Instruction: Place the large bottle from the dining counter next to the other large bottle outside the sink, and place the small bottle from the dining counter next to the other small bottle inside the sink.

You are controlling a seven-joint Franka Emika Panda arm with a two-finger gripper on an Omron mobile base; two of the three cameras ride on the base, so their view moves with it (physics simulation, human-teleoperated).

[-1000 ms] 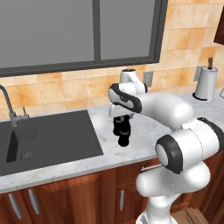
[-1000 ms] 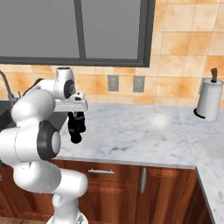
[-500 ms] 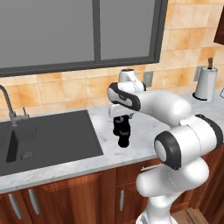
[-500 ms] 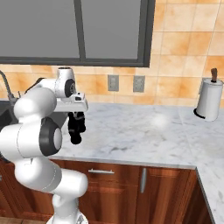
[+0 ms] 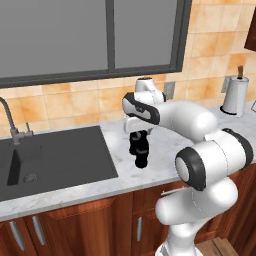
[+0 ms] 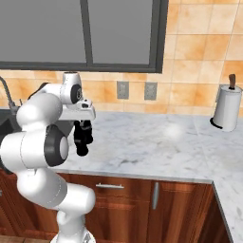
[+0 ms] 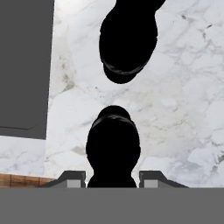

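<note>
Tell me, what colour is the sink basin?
Dark grey, the sink shows best in the left base view.

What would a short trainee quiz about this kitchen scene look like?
1. True or false: the end effector is shut on the large bottle.
2. The paper towel roll stands: A in the sink, B on the counter, C on the floor.
3. How many dark bottles show in the hand view?
Key: 1 true; 2 B; 3 two, the held one and the other large bottle beyond it.
</note>
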